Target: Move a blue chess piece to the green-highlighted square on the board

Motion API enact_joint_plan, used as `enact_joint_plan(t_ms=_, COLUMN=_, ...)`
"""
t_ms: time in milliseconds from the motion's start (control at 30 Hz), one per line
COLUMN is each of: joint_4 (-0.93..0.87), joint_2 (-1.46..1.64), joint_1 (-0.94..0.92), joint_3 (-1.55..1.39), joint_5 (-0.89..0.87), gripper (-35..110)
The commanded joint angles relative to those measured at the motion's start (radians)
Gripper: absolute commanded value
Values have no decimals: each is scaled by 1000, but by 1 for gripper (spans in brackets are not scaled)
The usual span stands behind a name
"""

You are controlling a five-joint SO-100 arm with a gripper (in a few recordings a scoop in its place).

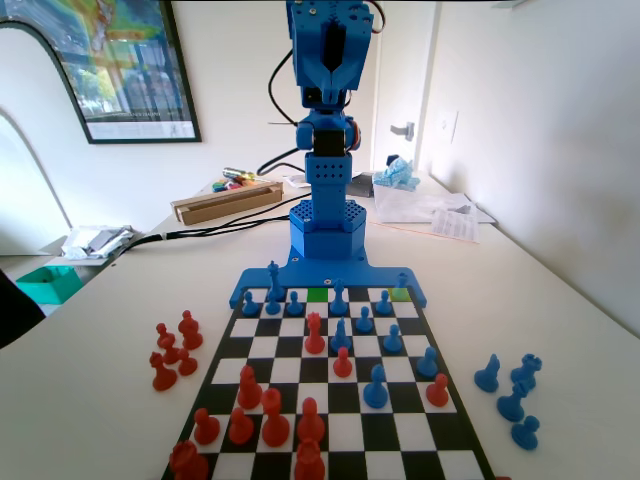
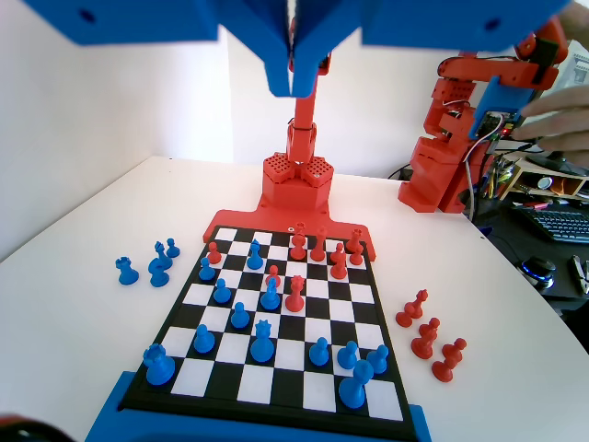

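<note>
The pincer (image 2: pixel 293 78) is held high above the board (image 2: pixel 184 318), its two jaws pressed together with nothing between them, so a full overview of the pieces is afforded before any descent. In the fixed view, the green-highlighted square (image 1: pixel 318 294) is seen in the far row of the board, next to the arm's base, and is unoccupied. Several blue pawns stand near it; the blue chess piece (image 1: pixel 295 303) judged the likeliest candidate stands just to its left in that view, though which pawn is intended cannot be told. Captured red and blue pieces are set aside on the counter (image 1: pixel 560 330), keeping the squares free. The transfer is judged not yet begun.
</note>
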State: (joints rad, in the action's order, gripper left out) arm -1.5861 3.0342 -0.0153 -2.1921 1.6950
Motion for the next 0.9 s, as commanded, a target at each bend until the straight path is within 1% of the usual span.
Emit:
enact_joint_plan(t_ms=0, joint_4=15, joint_2=18, joint_1=-15, joint_3=8, joint_5=14, gripper=1)
enact_joint_plan(t_ms=733, joint_4=14, joint_2=18, joint_1=-20, joint_3=8, joint_5=12, gripper=1)
enact_joint_plan(t_ms=867, joint_4=0, joint_2=-31, joint_1=-6, joint_3=14, joint_5=14, gripper=1)
